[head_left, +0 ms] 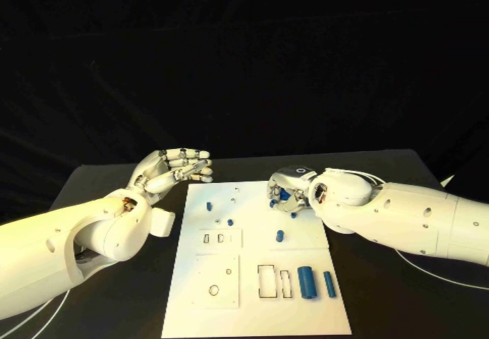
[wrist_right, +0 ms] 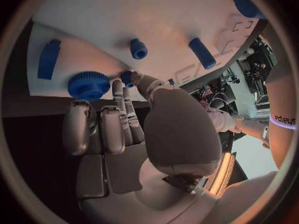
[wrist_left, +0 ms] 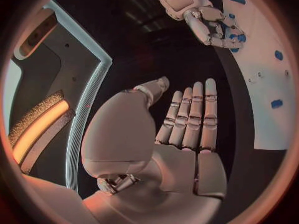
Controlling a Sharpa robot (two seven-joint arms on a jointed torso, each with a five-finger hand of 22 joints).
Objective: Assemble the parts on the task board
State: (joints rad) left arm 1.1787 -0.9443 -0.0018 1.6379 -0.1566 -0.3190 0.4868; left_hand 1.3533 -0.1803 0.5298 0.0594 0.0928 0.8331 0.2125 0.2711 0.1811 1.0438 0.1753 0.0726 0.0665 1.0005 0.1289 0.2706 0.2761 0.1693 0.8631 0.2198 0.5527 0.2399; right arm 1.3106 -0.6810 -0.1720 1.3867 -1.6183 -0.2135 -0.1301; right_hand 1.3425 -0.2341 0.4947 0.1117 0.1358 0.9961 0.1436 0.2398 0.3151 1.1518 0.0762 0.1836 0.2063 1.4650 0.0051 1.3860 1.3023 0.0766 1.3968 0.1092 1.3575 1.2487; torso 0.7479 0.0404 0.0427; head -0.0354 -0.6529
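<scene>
The white task board (head_left: pixel 255 311) lies in the middle of the black table. My right hand (head_left: pixel 288 191) hovers low over its far right corner, fingers curled down. There its thumb and a fingertip (wrist_right: pixel 118 87) pinch a small blue part (wrist_right: pixel 127 76) right beside a blue gear (wrist_right: pixel 89 84). Close by on the board are a short peg (wrist_right: pixel 138 48), a longer cylinder (wrist_right: pixel 202 53) and a flat bar (wrist_right: pixel 49 58). My left hand (head_left: pixel 179 169) is raised off the board's far left corner, fingers (wrist_left: pixel 193 114) straight and holding nothing.
Small blue pegs (head_left: pixel 209 207) (head_left: pixel 279 235) stand on the board's middle. A thick blue cylinder (head_left: pixel 306 281) and a thinner one (head_left: pixel 329 283) lie near the front right, beside rectangular slots (head_left: pixel 267 281). An oval recess (head_left: pixel 215 289) is at front left.
</scene>
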